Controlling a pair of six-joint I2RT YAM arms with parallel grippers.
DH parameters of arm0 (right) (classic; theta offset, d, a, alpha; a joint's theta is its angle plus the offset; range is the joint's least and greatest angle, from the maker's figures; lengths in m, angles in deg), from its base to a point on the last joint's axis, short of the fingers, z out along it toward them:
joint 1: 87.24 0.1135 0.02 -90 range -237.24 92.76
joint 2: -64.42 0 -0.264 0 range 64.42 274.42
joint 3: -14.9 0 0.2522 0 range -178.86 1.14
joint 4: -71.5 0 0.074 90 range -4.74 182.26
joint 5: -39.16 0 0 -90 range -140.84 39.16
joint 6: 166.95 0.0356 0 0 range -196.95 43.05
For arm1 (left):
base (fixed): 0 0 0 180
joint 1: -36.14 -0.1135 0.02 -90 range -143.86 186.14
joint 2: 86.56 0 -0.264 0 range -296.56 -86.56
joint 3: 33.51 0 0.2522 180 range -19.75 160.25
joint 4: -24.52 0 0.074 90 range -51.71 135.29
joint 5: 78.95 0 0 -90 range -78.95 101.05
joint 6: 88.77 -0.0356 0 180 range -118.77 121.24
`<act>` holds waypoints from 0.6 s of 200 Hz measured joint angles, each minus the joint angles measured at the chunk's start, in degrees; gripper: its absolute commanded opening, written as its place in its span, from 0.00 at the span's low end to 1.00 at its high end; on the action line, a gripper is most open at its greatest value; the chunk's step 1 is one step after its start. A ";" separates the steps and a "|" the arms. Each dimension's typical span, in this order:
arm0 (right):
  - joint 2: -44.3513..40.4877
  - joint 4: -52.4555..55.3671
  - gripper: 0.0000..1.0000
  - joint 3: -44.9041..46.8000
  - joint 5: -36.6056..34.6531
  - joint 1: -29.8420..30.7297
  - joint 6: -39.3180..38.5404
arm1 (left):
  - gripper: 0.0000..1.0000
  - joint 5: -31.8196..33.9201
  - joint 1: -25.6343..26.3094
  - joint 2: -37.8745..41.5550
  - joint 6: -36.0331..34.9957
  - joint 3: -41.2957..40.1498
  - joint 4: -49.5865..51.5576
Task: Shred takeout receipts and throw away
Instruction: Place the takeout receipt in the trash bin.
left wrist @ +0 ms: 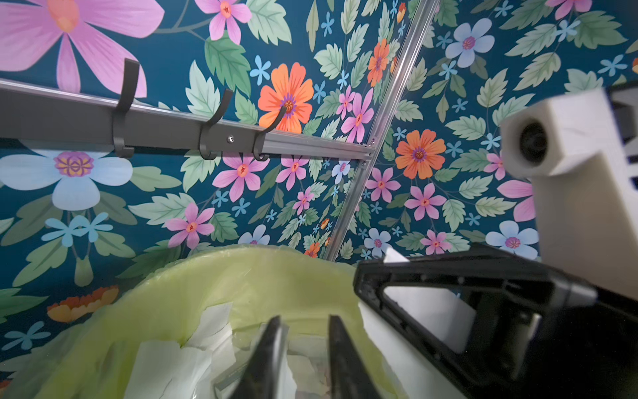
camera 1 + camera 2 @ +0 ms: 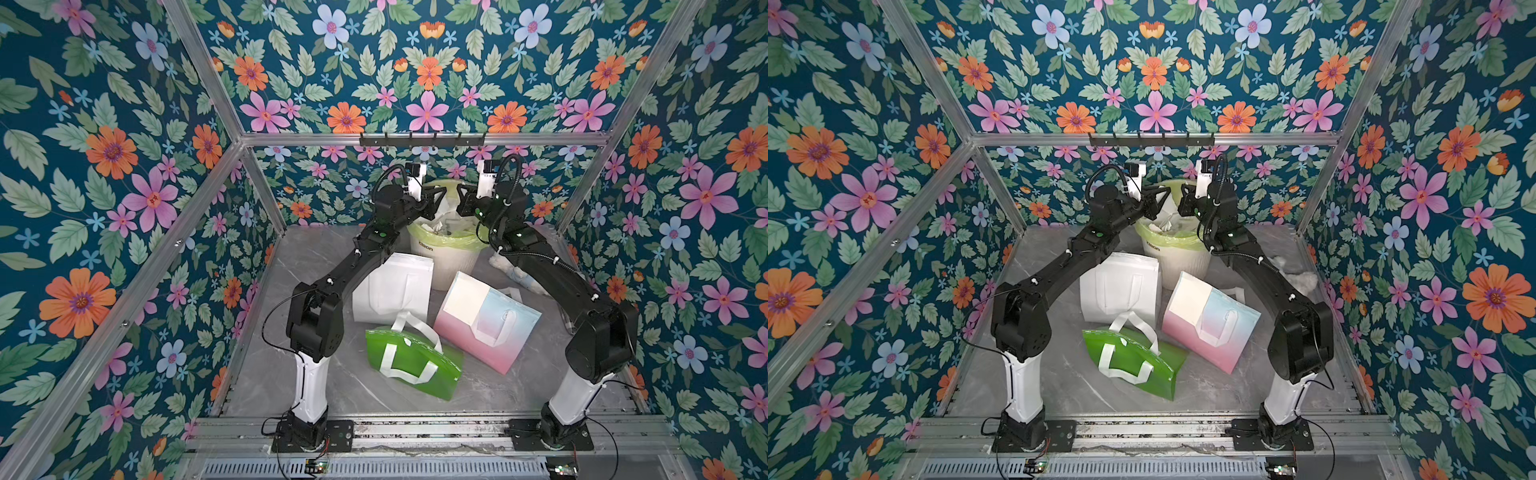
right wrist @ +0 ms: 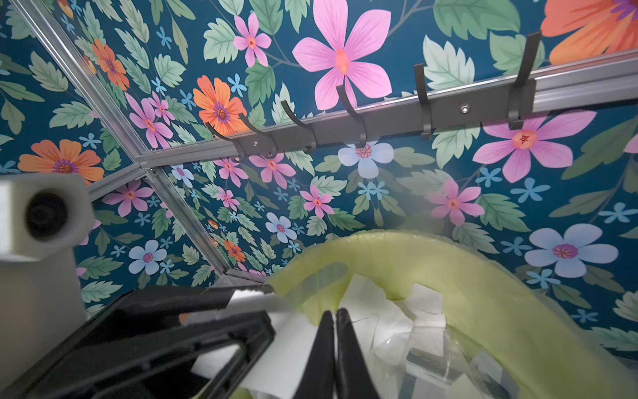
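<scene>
in both top views the white bin point(image 2: 449, 266) point(image 2: 1179, 259) stands at the far edge of the counter point(image 2: 349, 395) point(image 2: 1067, 386), and both arms meet over its mouth. the left gripper point(image 2: 438, 203) point(image 2: 1160, 203) and right gripper point(image 2: 460, 201) point(image 2: 1182, 201) face each other, just apart. from here their jaws are too small and dark to judge. 1 whole receipt point(image 2: 461, 301) point(image 2: 1185, 301) lies flat on the pink bag point(image 2: 478, 349) point(image 2: 1200, 345), right of the counter's middle. the white bag point(image 2: 390, 286) point(image 2: 1121, 286) is partly hidden behind the left arm, and the green bag point(image 2: 436, 361) point(image 2: 1163, 374) lies nearer the front edge. torn receipt pieces point(image 2: 430, 227) point(image 2: 1158, 226) show in the bin, half covered by the grippers.

left wrist view: the left gripper point(image 1: 303, 345) has its jaws a narrow way apart with nothing between them, above scraps in the green liner point(image 1: 241, 276). beside it is the right gripper point(image 1: 360, 279). a torn sheet point(image 1: 424, 311) shows through its frame, 1 corner poking past the tip.

right wrist view: the right gripper point(image 3: 335, 317) has its jaws pressed together, seemingly pinching that torn sheet point(image 3: 286, 359), whose lower edge is cut off. the left gripper point(image 3: 271, 307) is blurred.
</scene>
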 measured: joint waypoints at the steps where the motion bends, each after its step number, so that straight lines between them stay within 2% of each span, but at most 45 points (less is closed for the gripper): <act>1: -0.02 0.00 0.00 0.02 0.00 0.00 0.04 | 0.10 0.04 0.00 0.00 -0.15 0.04 0.15; 2: -0.04 -0.02 0.00 0.02 0.00 0.00 0.13 | 0.02 0.07 0.02 -0.02 -0.24 0.07 0.24; 3: -0.11 -0.04 0.00 0.02 0.00 0.00 0.11 | 0.00 0.07 0.02 -0.02 -0.31 0.09 0.33; 30: -0.87 -0.09 0.00 0.28 0.02 0.00 0.07 | 0.00 0.48 0.42 -0.11 -3.74 1.20 3.30; 39: -0.92 -0.07 0.00 0.37 0.02 0.00 0.11 | 0.40 0.66 0.52 -0.13 -5.25 1.57 3.82; 43: -0.92 -0.09 0.00 0.42 0.02 0.00 0.09 | 0.50 0.92 0.52 -0.13 -5.35 1.66 3.96; 48: -0.92 -0.04 0.00 0.44 0.04 0.00 0.09 | 0.57 1.05 0.59 -0.13 -5.49 1.77 4.11; 54: -0.92 -0.04 0.00 0.44 0.04 0.00 0.09 | 0.58 1.31 0.68 -0.13 -5.86 1.90 4.48; 64: -0.92 -0.04 0.00 0.50 0.04 0.00 0.09 | 0.50 1.95 0.85 -0.13 -6.47 2.05 5.40; 71: -0.92 -0.04 0.00 0.52 0.04 0.00 0.24 | 0.49 2.69 0.98 -0.13 -7.19 2.10 6.03; 92: -0.94 -0.04 0.00 0.57 0.13 0.00 0.35 | 0.61 5.44 1.55 0.02 -10.34 2.10 7.91; 106: -0.94 -0.07 0.00 0.57 0.33 0.00 0.50 | 0.75 8.15 2.01 0.39 -12.31 2.10 9.18; 120: -0.94 -0.04 0.00 0.57 0.57 0.00 0.50 | 0.80 10.71 2.43 0.74 -14.23 2.12 9.73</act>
